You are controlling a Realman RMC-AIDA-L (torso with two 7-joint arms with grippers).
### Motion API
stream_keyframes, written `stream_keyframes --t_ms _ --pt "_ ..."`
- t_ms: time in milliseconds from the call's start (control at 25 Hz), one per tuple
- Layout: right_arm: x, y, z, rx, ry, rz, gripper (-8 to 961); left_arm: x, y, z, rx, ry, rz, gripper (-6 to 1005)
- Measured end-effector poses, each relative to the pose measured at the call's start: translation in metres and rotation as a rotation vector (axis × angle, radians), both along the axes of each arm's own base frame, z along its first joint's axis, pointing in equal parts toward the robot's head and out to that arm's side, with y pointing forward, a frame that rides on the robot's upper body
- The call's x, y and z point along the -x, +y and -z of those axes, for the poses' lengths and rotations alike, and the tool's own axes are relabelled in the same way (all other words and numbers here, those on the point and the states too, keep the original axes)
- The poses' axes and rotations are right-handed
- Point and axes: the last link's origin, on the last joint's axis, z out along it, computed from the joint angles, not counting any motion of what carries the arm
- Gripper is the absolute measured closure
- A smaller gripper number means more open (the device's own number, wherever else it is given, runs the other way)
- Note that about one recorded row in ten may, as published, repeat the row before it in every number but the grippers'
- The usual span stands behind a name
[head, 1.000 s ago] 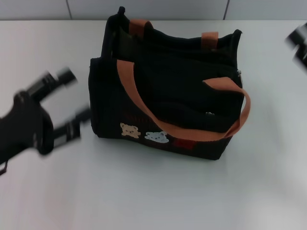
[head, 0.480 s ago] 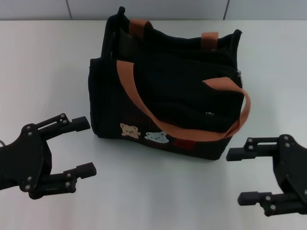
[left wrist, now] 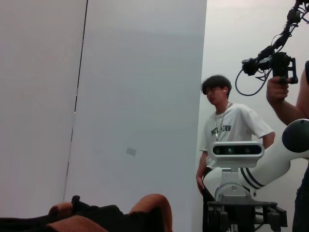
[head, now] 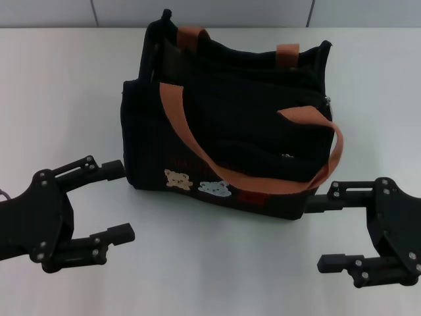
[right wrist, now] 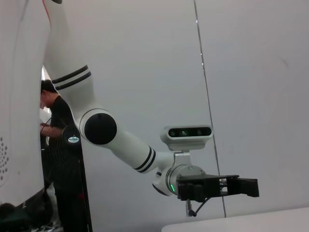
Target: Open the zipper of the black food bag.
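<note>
The black food bag (head: 230, 125) stands in the middle of the white table, with two orange-brown handles (head: 197, 151) and bear patches on its near face. A tiny silvery pull of the zipper (head: 327, 100) shows at the bag's right top corner; the track is hard to make out on the black fabric. My left gripper (head: 118, 201) is open just left of the bag's near-left corner, its far finger almost touching it. Open as well, my right gripper (head: 323, 233) sits at the near-right corner. In the left wrist view only the bag's top (left wrist: 99, 215) and a handle (left wrist: 152, 205) appear.
The white table (head: 217, 270) runs all around the bag, and a pale wall (head: 197, 12) lies behind it. The left wrist view shows a person (left wrist: 227, 130) beyond the right arm. The right wrist view shows the left arm's gripper (right wrist: 227, 186) above the table edge (right wrist: 241, 224).
Both arms swung in and settled low at the bag's near corners. In the last half second the right gripper moved slightly closer to the bag; the left hardly moved. The bag is unchanged.
</note>
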Motion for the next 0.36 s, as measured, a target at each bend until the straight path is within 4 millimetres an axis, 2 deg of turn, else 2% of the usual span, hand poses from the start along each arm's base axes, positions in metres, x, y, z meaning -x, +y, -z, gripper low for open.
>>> stream_keyframes --t_ms 360 --pt "0.0011 0.0014 -0.0004 -0.008 0.008 0.005 282 -0.0022 0.0012 0.0020 0.004 -0.003 0.006 165"
